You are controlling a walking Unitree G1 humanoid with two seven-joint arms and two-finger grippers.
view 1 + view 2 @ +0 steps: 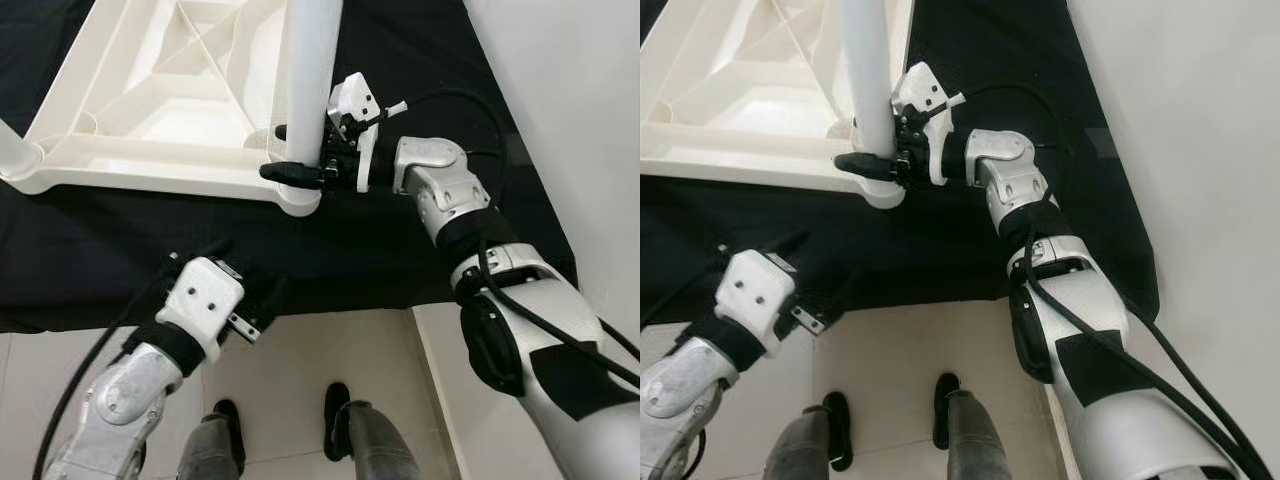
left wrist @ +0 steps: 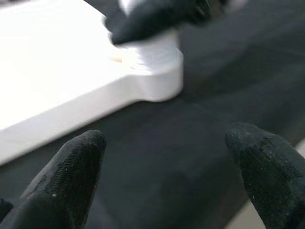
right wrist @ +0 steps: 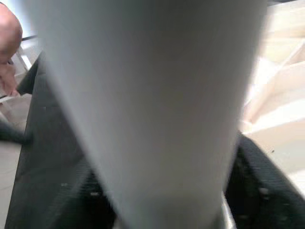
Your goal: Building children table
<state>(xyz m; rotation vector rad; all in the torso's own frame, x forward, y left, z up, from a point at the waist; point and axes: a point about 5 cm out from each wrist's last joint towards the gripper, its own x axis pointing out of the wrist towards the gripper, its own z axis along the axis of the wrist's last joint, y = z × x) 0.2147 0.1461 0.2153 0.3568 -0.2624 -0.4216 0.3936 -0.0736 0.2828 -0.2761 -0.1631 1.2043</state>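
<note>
A white plastic tabletop (image 1: 150, 130) lies upside down on a black cloth (image 1: 120, 260). A white leg (image 1: 308, 70) stands upright in its near right corner socket (image 2: 157, 71). My right gripper (image 1: 295, 172) is shut on this leg just above the socket, one black finger on each side; the leg (image 3: 152, 105) looms close in the right wrist view. My left gripper (image 2: 167, 139) hovers open over the cloth in front of that corner, with nothing between its fingers (image 2: 76, 167). Another white leg (image 1: 12, 150) stands at the tabletop's near left corner.
The cloth ends at pale floor tiles (image 1: 300, 370), where my feet (image 1: 340, 420) stand. A white wall (image 1: 580, 120) runs along the right. Something skin-toned, perhaps a person's hand (image 3: 8, 43), shows beyond the cloth in the right wrist view.
</note>
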